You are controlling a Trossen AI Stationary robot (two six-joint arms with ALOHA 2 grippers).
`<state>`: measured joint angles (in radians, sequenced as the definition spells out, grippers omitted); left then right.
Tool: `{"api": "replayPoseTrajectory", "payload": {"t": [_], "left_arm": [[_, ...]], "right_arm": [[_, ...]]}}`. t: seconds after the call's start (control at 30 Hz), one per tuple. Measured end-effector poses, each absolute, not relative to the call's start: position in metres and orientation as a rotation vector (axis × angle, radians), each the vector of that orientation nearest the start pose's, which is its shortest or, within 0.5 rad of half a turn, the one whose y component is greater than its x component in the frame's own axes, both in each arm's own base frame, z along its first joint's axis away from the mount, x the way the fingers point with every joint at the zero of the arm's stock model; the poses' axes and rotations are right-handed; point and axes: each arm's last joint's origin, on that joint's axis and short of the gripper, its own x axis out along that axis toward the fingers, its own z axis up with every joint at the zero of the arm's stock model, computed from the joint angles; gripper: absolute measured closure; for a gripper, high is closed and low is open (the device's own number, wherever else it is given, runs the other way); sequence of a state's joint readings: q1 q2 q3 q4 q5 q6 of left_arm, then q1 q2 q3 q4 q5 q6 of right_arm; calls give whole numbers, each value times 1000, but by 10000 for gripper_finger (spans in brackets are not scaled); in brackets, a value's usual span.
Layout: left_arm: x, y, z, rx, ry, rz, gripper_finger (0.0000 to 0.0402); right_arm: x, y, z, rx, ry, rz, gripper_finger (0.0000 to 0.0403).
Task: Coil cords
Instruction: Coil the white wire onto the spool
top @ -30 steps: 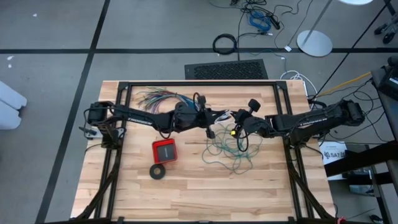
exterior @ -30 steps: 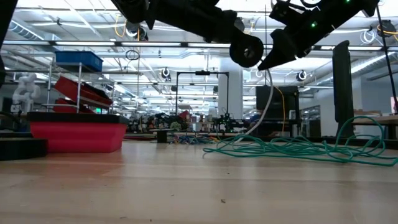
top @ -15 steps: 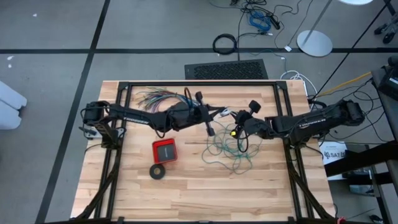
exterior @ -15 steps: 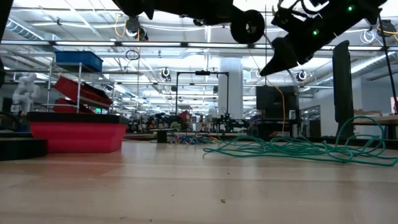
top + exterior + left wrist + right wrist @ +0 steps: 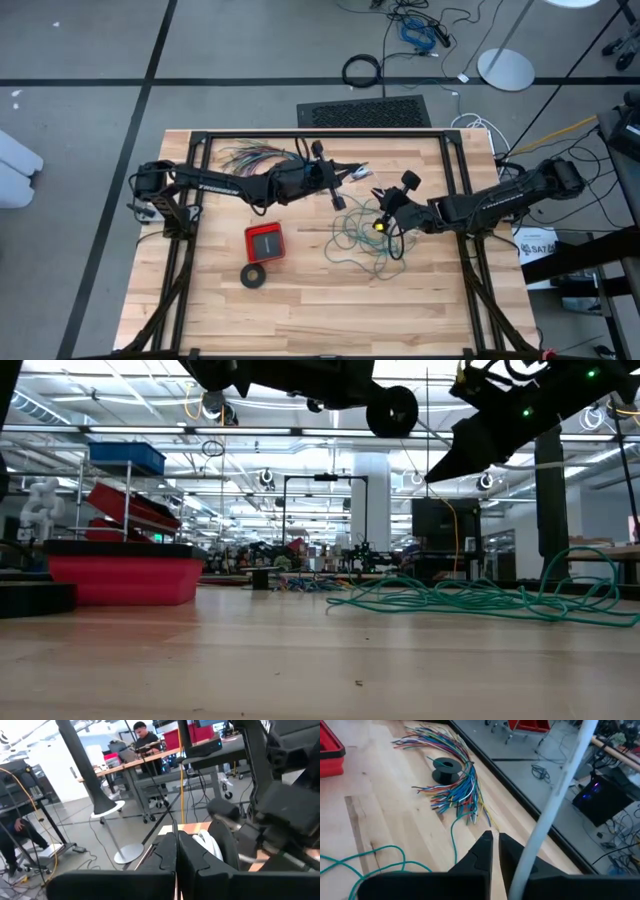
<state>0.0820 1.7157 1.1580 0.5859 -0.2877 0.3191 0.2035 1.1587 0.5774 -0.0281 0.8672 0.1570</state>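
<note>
My left gripper point(image 5: 176, 851) had its jaws pressed flat together. I could not tell whether they pinched anything. A pale white piece sat just beside the fingers point(image 5: 162, 857) in the left wrist view. That gripper hung above the counter point(image 5: 300, 310), at about 11 o'clock from the loose teal wire.

My right gripper point(image 5: 494, 842) had its jaws a thin slit apart, with nothing between them that I could see. The white cord point(image 5: 555, 805) ran as a taut slanted line close past the right finger, beside it rather than inside the slit. From above, this gripper hovered over the 1 o'clock edge of the teal wire point(image 5: 362, 240). The wire lay uncoiled in a sprawling tangle just right of the counter's centre. In the low view its loops rested flat on the wood, and both grippers were well above them.

Farther out, a fanned bundle of coloured wires point(image 5: 455, 780) lay toward 11 o'clock of the counter, with a small black spool point(image 5: 445, 767) resting against it. One end of the teal wire reached up to the bundle's tips. A red box point(image 5: 265, 241) sat at 9 o'clock from the tangle, well apart from it. A black tape ring point(image 5: 254, 276) lay near the box, at its 7 o'clock.
</note>
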Motion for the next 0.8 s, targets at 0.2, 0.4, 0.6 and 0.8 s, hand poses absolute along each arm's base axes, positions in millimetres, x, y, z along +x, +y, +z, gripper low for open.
{"api": "replayPoseTrajectory", "payload": {"t": [0.2, 0.4, 0.6, 0.8], "left_arm": [[391, 45, 286, 301, 54, 377, 402], [390, 52, 286, 252, 46, 386, 402], [390, 57, 286, 212, 37, 374, 402], [390, 58, 285, 204, 39, 364, 402]], "right_arm": [[219, 39, 213, -226, 454, -694, 380], [214, 53, 214, -267, 415, -729, 380], [208, 65, 216, -291, 372, -760, 380], [203, 76, 217, -310, 334, -770, 380]]}}
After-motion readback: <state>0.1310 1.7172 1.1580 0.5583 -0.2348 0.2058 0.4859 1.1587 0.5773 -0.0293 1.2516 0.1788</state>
